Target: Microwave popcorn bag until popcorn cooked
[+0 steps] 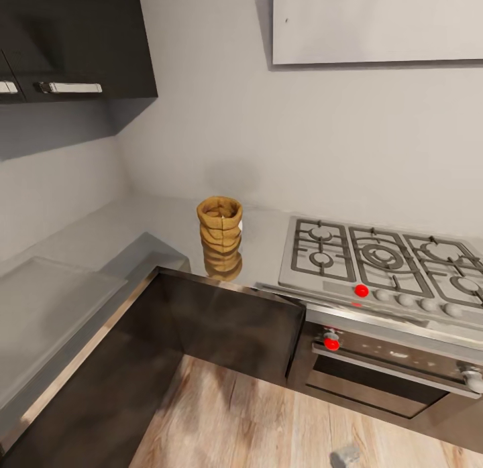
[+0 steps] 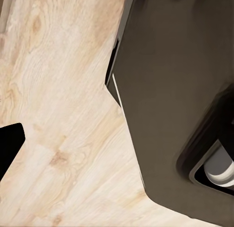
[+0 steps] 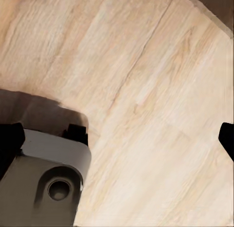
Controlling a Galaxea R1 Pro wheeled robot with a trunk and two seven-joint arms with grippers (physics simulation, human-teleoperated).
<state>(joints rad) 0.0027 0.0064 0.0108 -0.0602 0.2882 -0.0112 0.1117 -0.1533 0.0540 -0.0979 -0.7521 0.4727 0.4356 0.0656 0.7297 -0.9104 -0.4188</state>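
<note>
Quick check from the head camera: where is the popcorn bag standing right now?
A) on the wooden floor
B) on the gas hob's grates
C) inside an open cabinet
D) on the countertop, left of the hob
D: the popcorn bag stands upright on the countertop, left of the gas hob.

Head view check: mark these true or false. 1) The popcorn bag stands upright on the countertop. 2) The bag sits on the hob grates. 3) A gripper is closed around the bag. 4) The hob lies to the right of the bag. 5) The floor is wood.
1) True: the popcorn bag stands upright on the countertop.
2) False: it stands on bare counter, apart from the hob.
3) False: nothing touches the bag.
4) True.
5) True: the floor is pale wood planks.
</note>
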